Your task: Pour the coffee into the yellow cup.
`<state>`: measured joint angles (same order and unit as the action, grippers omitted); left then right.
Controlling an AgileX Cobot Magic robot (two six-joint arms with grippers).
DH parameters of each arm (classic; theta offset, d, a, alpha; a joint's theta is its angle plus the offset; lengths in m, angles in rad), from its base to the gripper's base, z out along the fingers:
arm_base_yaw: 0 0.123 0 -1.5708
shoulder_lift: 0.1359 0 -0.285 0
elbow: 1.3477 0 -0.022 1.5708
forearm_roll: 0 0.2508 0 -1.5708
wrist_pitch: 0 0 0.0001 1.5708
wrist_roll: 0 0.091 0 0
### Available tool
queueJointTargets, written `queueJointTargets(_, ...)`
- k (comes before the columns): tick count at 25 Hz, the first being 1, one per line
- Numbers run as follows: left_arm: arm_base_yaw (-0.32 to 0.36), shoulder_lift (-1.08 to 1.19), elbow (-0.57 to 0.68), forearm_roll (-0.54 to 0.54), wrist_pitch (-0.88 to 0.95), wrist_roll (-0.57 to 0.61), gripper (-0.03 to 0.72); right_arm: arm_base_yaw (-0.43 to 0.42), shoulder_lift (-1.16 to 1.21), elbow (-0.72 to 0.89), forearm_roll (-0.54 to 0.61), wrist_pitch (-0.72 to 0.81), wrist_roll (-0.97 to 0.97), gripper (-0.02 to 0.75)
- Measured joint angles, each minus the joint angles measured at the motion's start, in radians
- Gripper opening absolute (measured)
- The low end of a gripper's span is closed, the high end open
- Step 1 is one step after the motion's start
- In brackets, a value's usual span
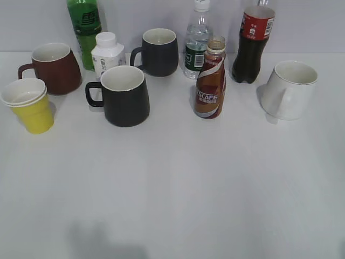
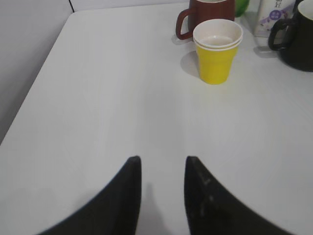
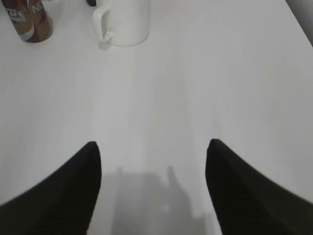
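Observation:
The brown Nescafe coffee bottle (image 1: 210, 81) stands uncapped at the table's middle right; its lower part shows in the right wrist view (image 3: 30, 22). The yellow cup (image 1: 31, 105) stands at the far left, next to the dark red mug (image 1: 53, 67); it also shows in the left wrist view (image 2: 217, 51). Neither gripper shows in the exterior view. My left gripper (image 2: 163, 161) is open and empty above bare table, well short of the cup. My right gripper (image 3: 152, 146) is wide open and empty, well short of the bottle.
A black mug (image 1: 124, 94), a dark mug (image 1: 157, 51), a white mug (image 1: 290, 89), a green bottle (image 1: 84, 29), a small white bottle (image 1: 107, 53), a water bottle (image 1: 197, 40) and a cola bottle (image 1: 253, 40) crowd the back.

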<state>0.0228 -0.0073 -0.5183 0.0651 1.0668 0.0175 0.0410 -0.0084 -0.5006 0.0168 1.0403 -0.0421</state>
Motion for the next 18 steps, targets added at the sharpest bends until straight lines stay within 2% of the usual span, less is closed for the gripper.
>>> queueJointTargets(18, 0.0, 0.0, 0.0, 0.0, 0.0, 0.0, 0.239, 0.0, 0.0, 0.0, 0.0, 0.0, 0.0, 0.501)
